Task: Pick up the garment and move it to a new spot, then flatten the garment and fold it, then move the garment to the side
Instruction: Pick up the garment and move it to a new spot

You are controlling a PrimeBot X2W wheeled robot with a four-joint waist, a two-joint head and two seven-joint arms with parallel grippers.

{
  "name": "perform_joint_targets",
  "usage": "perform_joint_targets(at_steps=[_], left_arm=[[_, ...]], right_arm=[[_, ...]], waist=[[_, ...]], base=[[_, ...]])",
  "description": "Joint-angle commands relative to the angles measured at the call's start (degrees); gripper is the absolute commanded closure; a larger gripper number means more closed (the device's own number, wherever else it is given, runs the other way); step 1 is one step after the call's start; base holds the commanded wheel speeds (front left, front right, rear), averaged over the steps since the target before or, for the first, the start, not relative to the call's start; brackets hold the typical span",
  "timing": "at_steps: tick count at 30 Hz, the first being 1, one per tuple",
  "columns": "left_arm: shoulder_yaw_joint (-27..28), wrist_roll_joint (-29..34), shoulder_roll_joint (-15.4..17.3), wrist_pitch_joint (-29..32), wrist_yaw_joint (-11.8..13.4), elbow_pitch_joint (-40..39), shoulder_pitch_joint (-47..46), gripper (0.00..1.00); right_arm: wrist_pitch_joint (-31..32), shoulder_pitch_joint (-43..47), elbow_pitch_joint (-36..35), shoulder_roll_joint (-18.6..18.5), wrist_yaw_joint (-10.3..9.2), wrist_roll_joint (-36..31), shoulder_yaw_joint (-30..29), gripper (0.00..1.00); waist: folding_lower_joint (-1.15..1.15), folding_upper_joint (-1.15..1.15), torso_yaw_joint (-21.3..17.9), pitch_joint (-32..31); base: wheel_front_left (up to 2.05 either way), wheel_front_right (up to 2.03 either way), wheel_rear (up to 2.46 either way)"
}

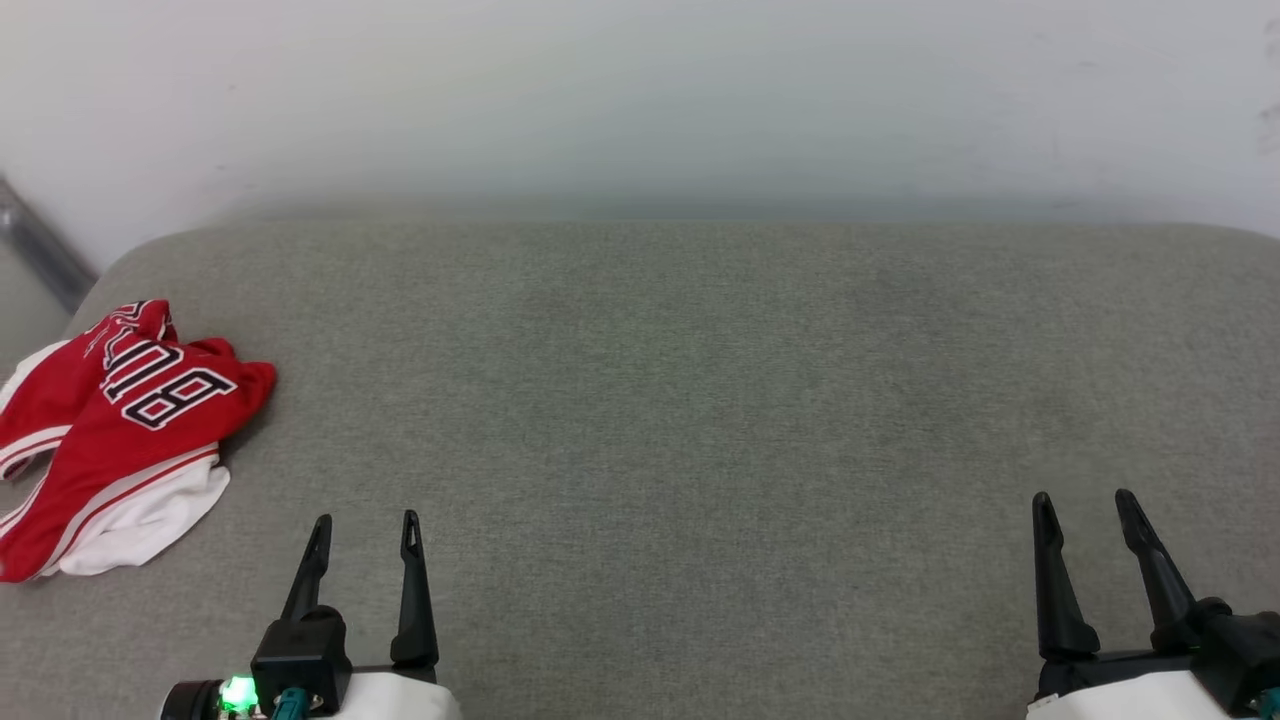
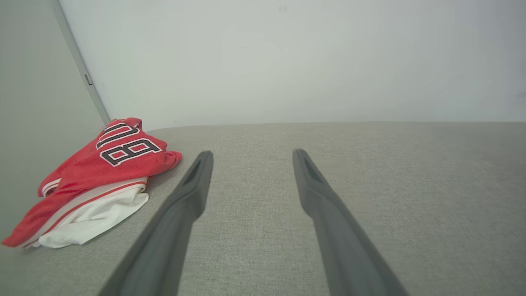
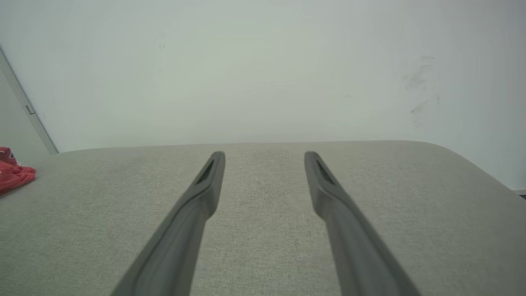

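The garment (image 1: 120, 440) lies crumpled at the far left of the grey cushioned surface (image 1: 700, 400); it is red with white sleeve cloth, striped trim and black white-outlined letters. Seen from the left wrist, the garment (image 2: 94, 185) sits left of my fingers, apart from them. A red corner of the garment (image 3: 12, 174) peeks in at the left edge of the right wrist view. My left gripper (image 1: 366, 524) is open and empty at the lower left, right of the garment. At the lower right my right gripper (image 1: 1083, 498) stands open, nothing between its fingers.
A pale wall (image 1: 640, 100) rises behind the surface. A grey strip (image 1: 40, 250) runs down the corner at the far left, beside the garment. The surface's rounded right edge (image 3: 485, 172) drops off in the right wrist view.
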Motion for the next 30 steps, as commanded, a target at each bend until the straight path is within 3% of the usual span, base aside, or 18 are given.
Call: perform_joint_targets(at_steps=[1,22,30], left_arm=[[0.2,-0.1,-0.1,-0.2,0.1,0.0,-0.4,0.00],[0.7,-2.4,-0.1,-0.2,2.2,-0.5,1.3,0.00],[1.4,-2.1,-0.1,-0.2,2.4,-0.2,1.8,0.00]], right_arm=[[-0.1,0.4,-0.2,0.0,0.00,-0.2,0.0,0.00],[-0.1,1.7,-1.7,0.0,0.00,-2.0,0.9,0.00],[-0.1,1.7,-1.5,0.0,0.00,-2.2,1.2,0.00]], waist=[[0.00,0.00,1.2,0.2],[0.00,0.00,19.0,0.2],[0.00,0.00,23.4,0.0]], base=[[0.00,0.00,0.00],[0.00,0.00,0.00],[0.00,0.00,0.00]])
